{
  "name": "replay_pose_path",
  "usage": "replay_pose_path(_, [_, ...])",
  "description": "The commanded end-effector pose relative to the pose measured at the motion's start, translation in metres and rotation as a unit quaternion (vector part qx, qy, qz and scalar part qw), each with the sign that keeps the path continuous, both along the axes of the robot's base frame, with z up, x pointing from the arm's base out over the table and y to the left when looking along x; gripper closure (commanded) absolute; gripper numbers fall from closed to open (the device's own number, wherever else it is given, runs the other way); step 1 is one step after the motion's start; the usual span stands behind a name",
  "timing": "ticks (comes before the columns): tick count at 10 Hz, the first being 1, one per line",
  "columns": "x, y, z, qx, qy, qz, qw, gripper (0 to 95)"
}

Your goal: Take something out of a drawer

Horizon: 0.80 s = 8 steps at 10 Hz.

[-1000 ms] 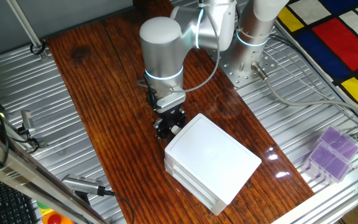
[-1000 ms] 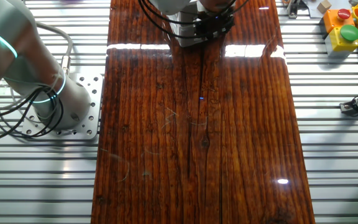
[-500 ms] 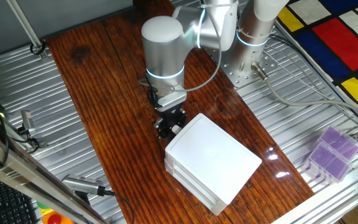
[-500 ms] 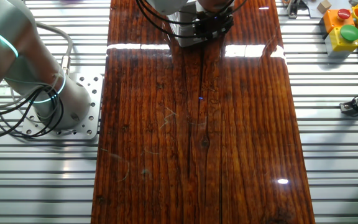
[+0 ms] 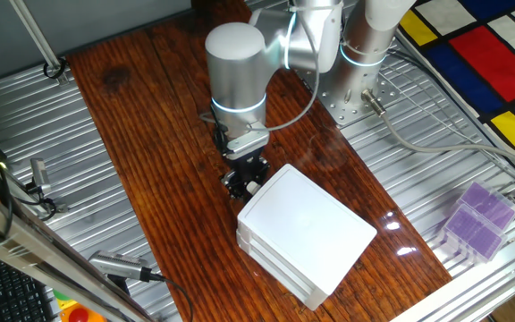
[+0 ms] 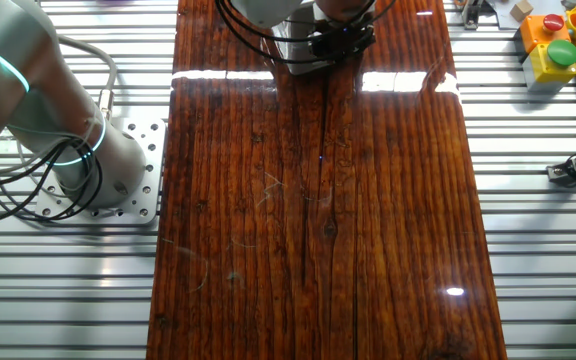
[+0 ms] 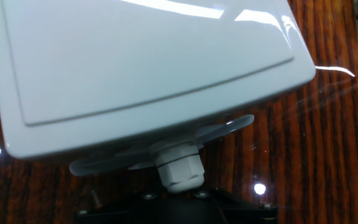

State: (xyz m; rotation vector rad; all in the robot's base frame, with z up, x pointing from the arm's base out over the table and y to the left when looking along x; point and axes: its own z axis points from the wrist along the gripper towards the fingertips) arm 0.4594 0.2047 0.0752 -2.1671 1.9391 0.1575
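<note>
Hand view shows the white knob point(image 7: 178, 169) of the upper drawer point(image 7: 166, 148) right at the bottom edge, just above the black body of the gripper point(image 7: 178, 198), with the flat lid of the white drawer unit point(image 7: 135, 62) filling the frame above. The fingertips themselves are out of frame here, and in one fixed view the gripper point(image 5: 245, 179) sits low against the far side of the unit point(image 5: 307, 231), so whether it is closed on the knob or merely around it cannot be told.

The main risk, as a judgement: the unit looks light and stands loose on the bench point(image 5: 150, 134). A pull on the knob could drag the whole box across the wood instead of sliding the drawer out. A shallow or off-centre hold on the small rounded knob could also slip off. A pull angled upward might tip the unit.

The unit has 2 drawers, both apparently shut or barely started. No contents are visible, so the lump to be removed cannot be seen; presumably it lies inside the upper drawer.

The other fixed view shows only the gripper point(image 6: 343, 40) at the top edge.
</note>
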Motion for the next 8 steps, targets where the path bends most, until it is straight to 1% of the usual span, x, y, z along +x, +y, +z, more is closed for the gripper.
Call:
replay_pose_path(1, [0.001, -0.001, 0.000, -0.001, 0.000, 0.001, 1.0000, 95.0])
replay_pose_path(4, [0.002, -0.005, 0.001, 0.002, -0.001, 0.003, 1.0000, 95.0])
replay_pose_path(6, [0.003, -0.007, 0.002, 0.002, -0.001, 0.004, 1.0000, 95.0])
replay_pose_path(8, [0.005, -0.013, 0.003, 0.002, -0.001, 0.008, 1.0000, 95.0])
